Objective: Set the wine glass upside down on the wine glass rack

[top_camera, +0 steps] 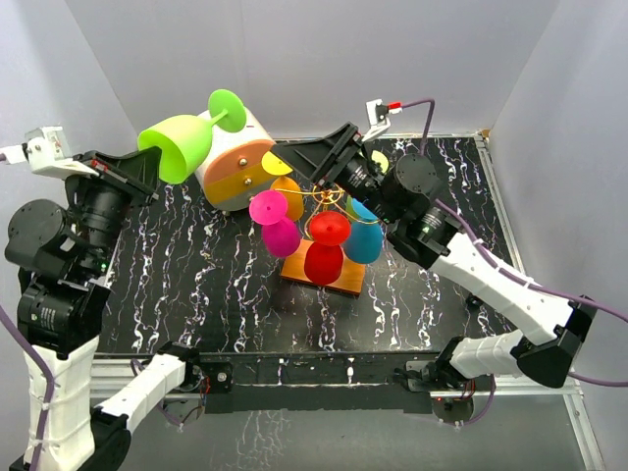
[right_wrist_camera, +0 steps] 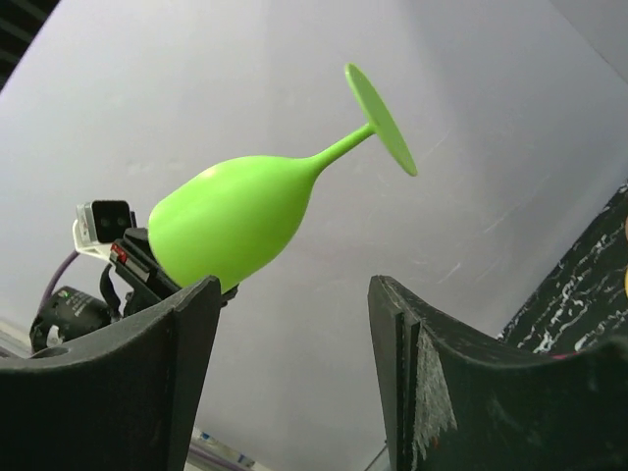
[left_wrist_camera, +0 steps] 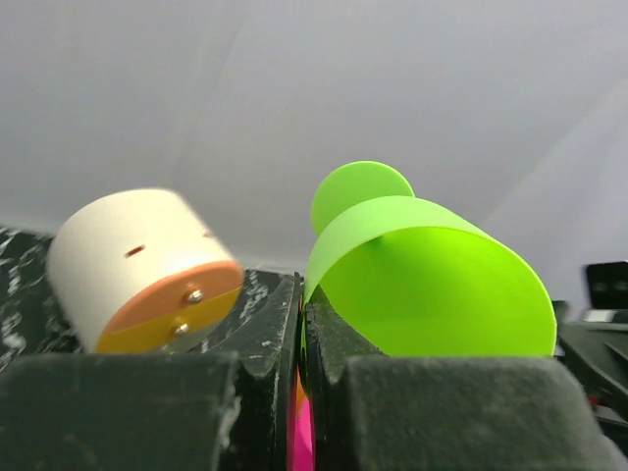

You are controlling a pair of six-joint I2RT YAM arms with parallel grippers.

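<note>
A lime-green wine glass (top_camera: 180, 145) is held in the air at the far left, tilted, with its foot (top_camera: 228, 110) pointing up and right. My left gripper (top_camera: 147, 165) is shut on the rim of its bowl; the left wrist view shows the thin green wall (left_wrist_camera: 432, 285) pinched between the closed jaws (left_wrist_camera: 302, 294). The gold wire rack (top_camera: 329, 199) stands mid-table on its orange base (top_camera: 345, 280), with magenta, red, blue and orange glasses hanging from it. My right gripper (top_camera: 292, 162) is open and empty above the rack and faces the green glass (right_wrist_camera: 235, 221). In the right wrist view my right gripper (right_wrist_camera: 294, 294) shows a wide gap.
A cream-and-orange drum-shaped box (top_camera: 235, 169) lies on its side behind the rack, just under the green glass; it also shows in the left wrist view (left_wrist_camera: 137, 265). The black marbled tabletop (top_camera: 196, 294) is ringed by white walls.
</note>
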